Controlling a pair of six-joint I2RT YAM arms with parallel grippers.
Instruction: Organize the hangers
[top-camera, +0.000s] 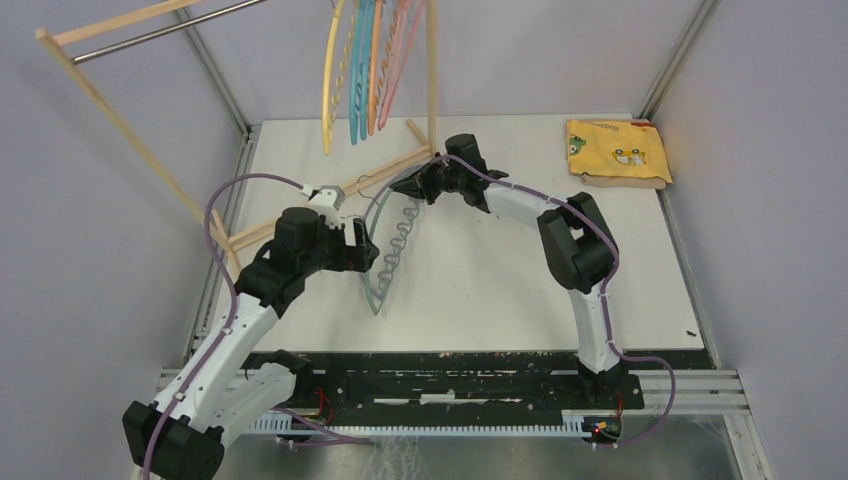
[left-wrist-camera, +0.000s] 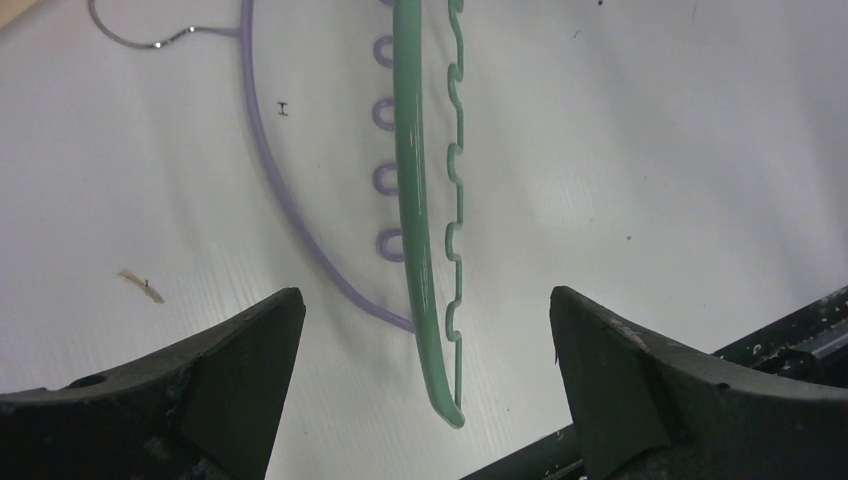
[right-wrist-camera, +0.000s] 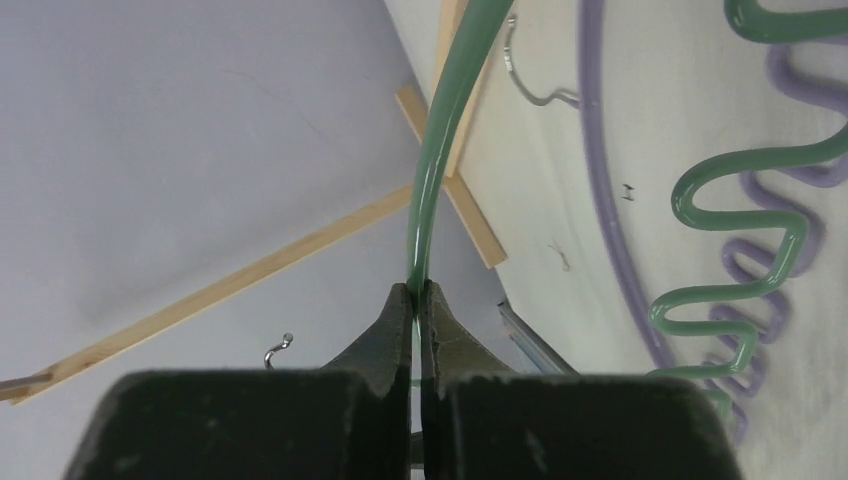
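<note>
Right hand (right-wrist-camera: 420, 300): shut tight on the green hanger (right-wrist-camera: 432, 170), whose curved shoulder is pinched at the fingertips and runs on ahead of them.
Left hand (left-wrist-camera: 425, 325): spread wide, nothing held; the green hanger's end is seen between the fingers, untouched.
Purple hanger (left-wrist-camera: 290, 215): laid flat on the table (left-wrist-camera: 650, 150), ahead of the left hand, partly under the green one.
Pastel hangers (top-camera: 365, 70): hung in a row beyond both hands.

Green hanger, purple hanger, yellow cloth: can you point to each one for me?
green hanger (left-wrist-camera: 409, 150): left wrist view, on its thick curved shoulder.
purple hanger (left-wrist-camera: 247, 60): left wrist view, on its thin curved shoulder.
yellow cloth (top-camera: 618, 150): top external view, on the middle of the folded cloth.
</note>
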